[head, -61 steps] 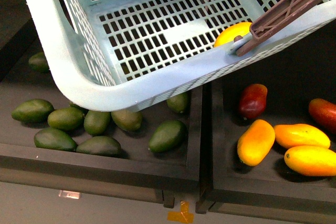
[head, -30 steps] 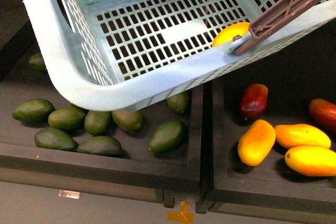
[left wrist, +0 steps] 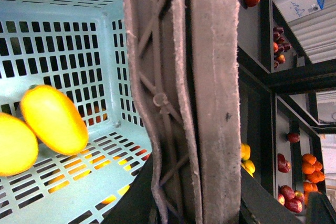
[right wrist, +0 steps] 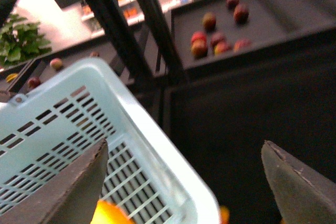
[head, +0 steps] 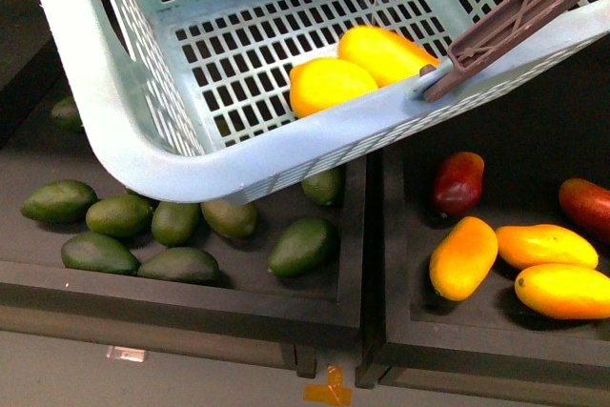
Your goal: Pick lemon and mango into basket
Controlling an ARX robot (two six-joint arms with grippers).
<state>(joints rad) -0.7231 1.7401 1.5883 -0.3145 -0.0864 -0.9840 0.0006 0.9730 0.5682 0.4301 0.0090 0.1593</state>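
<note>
Right gripper (right wrist: 184, 148) stands wide open and empty, above the rim of the basket (head: 110, 131). Left gripper (left wrist: 202, 203), fingers cut off at the frame edge, clamps the brown handle (left wrist: 210, 77) between its jaws. Lemon (head: 329, 85) and mango (head: 386, 52) lie touching on the basket floor, below that handle. Dark green fruits (head: 303, 247) lie in a tray (head: 191, 302) beneath. Right wrist view is blurred.

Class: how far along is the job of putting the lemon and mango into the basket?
Done: lemon and mango both lie in the basket. In hand: left claw seems to grip the handle; right claw is open and empty. To do: seemingly nothing.
</note>
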